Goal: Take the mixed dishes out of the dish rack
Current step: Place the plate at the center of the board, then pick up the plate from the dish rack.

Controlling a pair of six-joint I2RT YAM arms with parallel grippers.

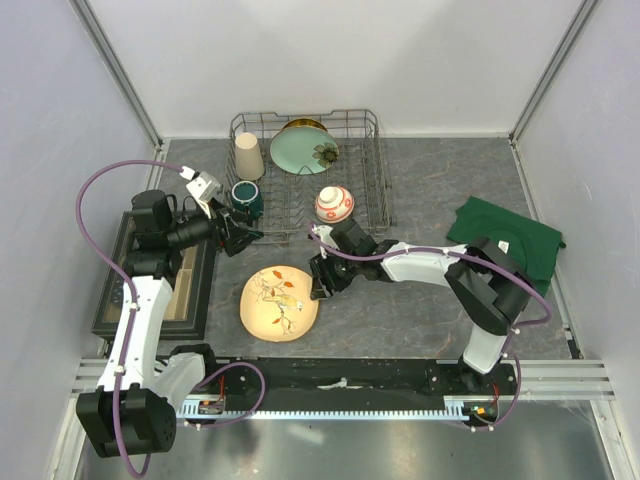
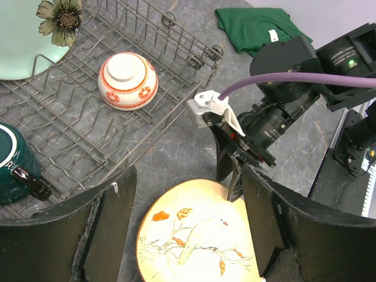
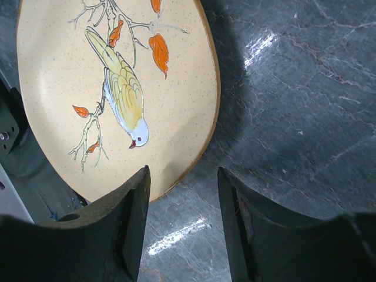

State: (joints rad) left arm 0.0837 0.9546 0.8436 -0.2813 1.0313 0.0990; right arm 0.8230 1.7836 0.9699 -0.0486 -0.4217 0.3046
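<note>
The grey wire dish rack (image 1: 372,175) stands at the back. It holds the tall beige cup (image 1: 248,157), the pale-green flower plate (image 1: 303,152), the small yellow plate (image 1: 302,125) behind it, the dark green mug (image 1: 247,197) and the red-and-white bowl (image 1: 334,204). The cream plate (image 1: 280,302), painted with a bird and orange leaves, lies flat on the table in front of the rack. My left gripper (image 1: 235,238) is open and empty above the table between mug and cream plate (image 2: 197,241). My right gripper (image 1: 322,275) is open and empty at that plate's right edge (image 3: 88,88).
A flat dark-framed tray (image 1: 150,280) lies at the left under my left arm. A folded green cloth (image 1: 505,240) lies at the right. Pale walls with metal posts close in the grey table on three sides.
</note>
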